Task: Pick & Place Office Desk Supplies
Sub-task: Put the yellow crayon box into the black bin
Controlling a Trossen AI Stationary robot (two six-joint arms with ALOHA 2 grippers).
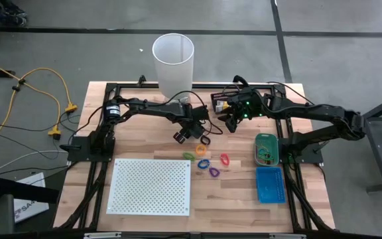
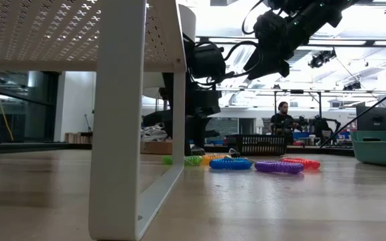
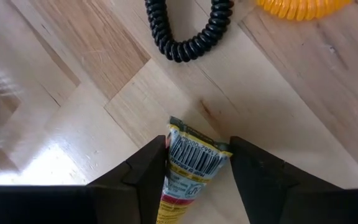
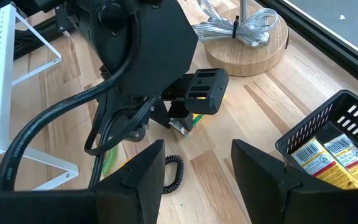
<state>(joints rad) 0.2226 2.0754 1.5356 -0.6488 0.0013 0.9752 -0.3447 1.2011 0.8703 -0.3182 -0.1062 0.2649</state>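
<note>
Right now your left gripper (image 3: 197, 165) sits near the middle of the table (image 1: 85, 133), just in front of the tall white cylinder (image 1: 174, 56); its two dark fingers (image 3: 143, 171) are closed narrow on a yellow packet (image 3: 188, 163), whose barcoded end pokes out between them. Just beyond that packet lies a black coiled loop (image 3: 188, 34) on the wood; past it you can see the edge of an orange coiled loop (image 3: 303, 7). From the right wrist view you get the same grasp from the side: the packet (image 4: 188, 121) shows under the left arm's dark housing.

Your right gripper (image 4: 197, 171) hangs close beside the left one, raised off the wood, with its fingers (image 4: 263, 168) partly open and nothing between them; a black mesh basket (image 4: 303, 134) with more yellow packets (image 4: 328, 155) inside stands off to its side.

Across the table from above, you have the coloured loops gathered in a loose group just beside the white perforated board (image 1: 151, 186): a green loop (image 1: 189, 157), an orange loop, a blue loop (image 1: 203, 162), a purple loop (image 1: 213, 172) and a pink loop (image 1: 225, 159); a green tray (image 1: 266, 148) and a blue tray (image 1: 270, 184) sit by the right arm's base.

In the low view a person (image 2: 283, 120) is visible far back in the room.
</note>
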